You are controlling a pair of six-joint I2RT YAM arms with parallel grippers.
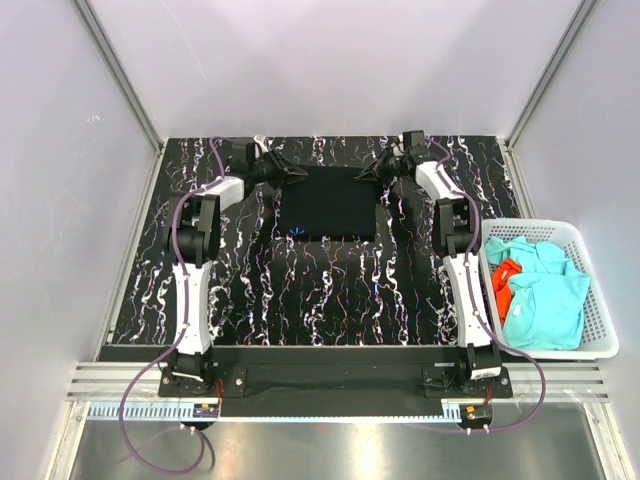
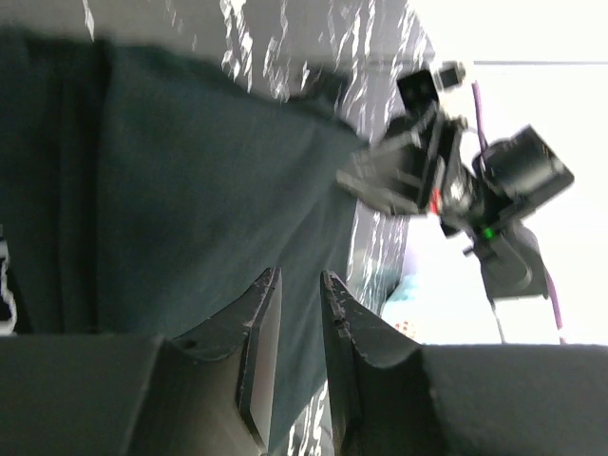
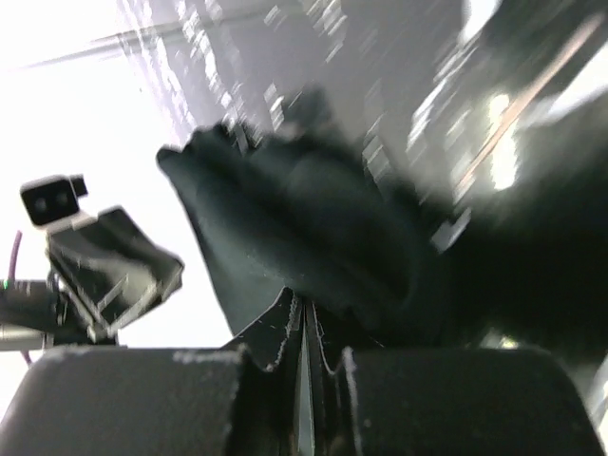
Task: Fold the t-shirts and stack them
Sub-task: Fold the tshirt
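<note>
Closest to the lens on the overhead view, the arm bases (image 1: 195, 365) are sitting bolted at the near edge of the marbled black table (image 1: 300, 290), and both arms are reaching out to the far side. The black t-shirt (image 1: 328, 203) is lying folded into a rough rectangle at the far middle of the table, with its tiny blue neck mark (image 1: 295, 236) showing at the near left corner. The left gripper (image 1: 293, 173) is sitting at the shirt's far left corner. On its wrist cam the fingers are standing just a sliver apart with dark cloth showing in the gap, and honestly I can't tell if it's pinching the fabric or just hovering over it. The right gripper (image 1: 366, 172) is at the far right corner, fingers pressed together and clamping a bunched-up bit of the black shirt, which is puckering right at the tips. Over on the right, the white basket (image 1: 600, 320) is holding the turquoise t-shirts (image 1: 545, 300), with the orange-red t-shirt (image 1: 505, 275) poking out between them.
</note>
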